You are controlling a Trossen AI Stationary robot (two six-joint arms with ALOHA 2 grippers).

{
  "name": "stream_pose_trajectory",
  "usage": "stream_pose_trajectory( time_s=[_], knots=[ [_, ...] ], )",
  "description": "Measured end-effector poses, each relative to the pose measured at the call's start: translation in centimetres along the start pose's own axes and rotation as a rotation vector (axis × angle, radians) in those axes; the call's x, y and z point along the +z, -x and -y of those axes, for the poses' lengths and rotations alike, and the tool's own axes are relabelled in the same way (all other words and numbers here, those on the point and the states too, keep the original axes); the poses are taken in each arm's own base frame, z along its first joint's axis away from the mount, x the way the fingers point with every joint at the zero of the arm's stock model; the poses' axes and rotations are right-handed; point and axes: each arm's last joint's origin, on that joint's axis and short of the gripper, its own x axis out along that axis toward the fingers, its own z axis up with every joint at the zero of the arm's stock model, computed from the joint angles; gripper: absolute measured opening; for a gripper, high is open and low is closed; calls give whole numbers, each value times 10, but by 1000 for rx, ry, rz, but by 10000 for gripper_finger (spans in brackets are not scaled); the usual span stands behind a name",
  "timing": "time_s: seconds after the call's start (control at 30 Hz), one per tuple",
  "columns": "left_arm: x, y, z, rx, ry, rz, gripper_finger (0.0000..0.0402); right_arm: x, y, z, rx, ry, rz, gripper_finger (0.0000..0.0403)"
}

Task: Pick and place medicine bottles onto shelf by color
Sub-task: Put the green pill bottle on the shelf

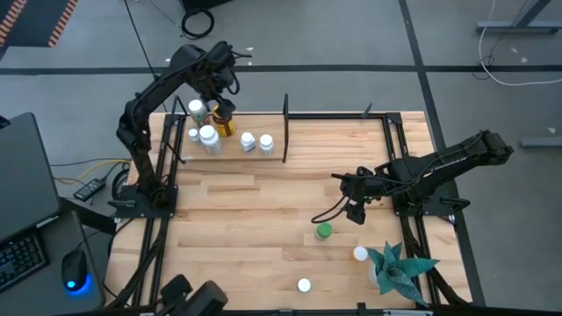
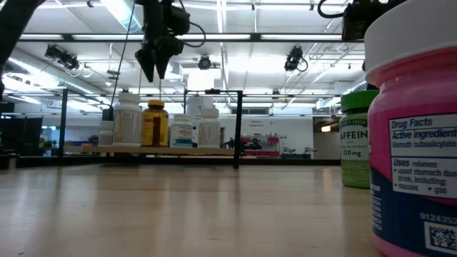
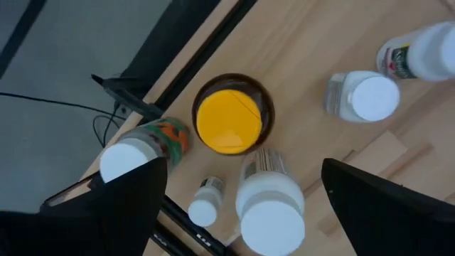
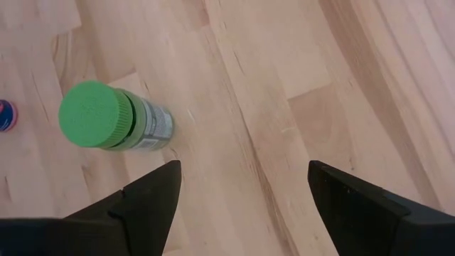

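Wooden tabletop (image 1: 263,228): light planks filling the middle of the high view, with both arm bases bolted at its left and right edges.
Shelf (image 1: 334,123): a light-wood ledge along the far edge of the table, framed by thin black posts, with a black upright divider (image 1: 285,132) at its right end.
Left arm: reaches from the left base up to the far-left part of the shelf.
Right arm: stretches from the right base toward the table's centre.
Teal spiky plant (image 1: 397,268): at the near-right corner of the table.
Left gripper (image 1: 219,107): hovers above the amber bottle, fingers spread wide and released, holding nothing.
Right gripper (image 1: 356,211): fingers parted and empty, well above the bare wood just beyond the green-capped bottle.
Amber bottle (image 3: 231,121): yellow cap, standing upright on the shelf left of the divider, directly under the left gripper.
White bottles on the shelf: a tall one (image 1: 209,139) beside the amber bottle, a smaller one (image 1: 193,134) left of it, one with an orange-patterned label (image 3: 135,153) at the far-left, and two (image 1: 248,141) (image 1: 266,143) nearer the divider.
Green-capped bottle (image 1: 324,232): upright on the table, right of centre, near the right gripper but untouched.
White-capped bottle (image 1: 360,254): on the table just left of the plant.
Second white-capped bottle (image 1: 304,285): close to the near edge.
Pink bottle (image 2: 418,135): white cap, looming right beside the low camera.
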Motion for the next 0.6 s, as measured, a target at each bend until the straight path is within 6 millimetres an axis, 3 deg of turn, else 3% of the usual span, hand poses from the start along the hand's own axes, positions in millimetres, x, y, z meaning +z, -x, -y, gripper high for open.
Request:
stream_pose_trajectory(
  time_s=[0.3, 0.47, 0.6],
  knots=[
    [-9, 32, 46, -36, -58, 139, 380, 0, 0, 0, 0, 17, 0, 313],
    [-15, 53, 87, -89, -110, 255, 380, -2, 0, -1, 42, 6, -41, 313],
    [-35, 74, 120, -146, -176, 305, 380, -5, 0, -1, 75, -58, -94, 313]
  ],
)
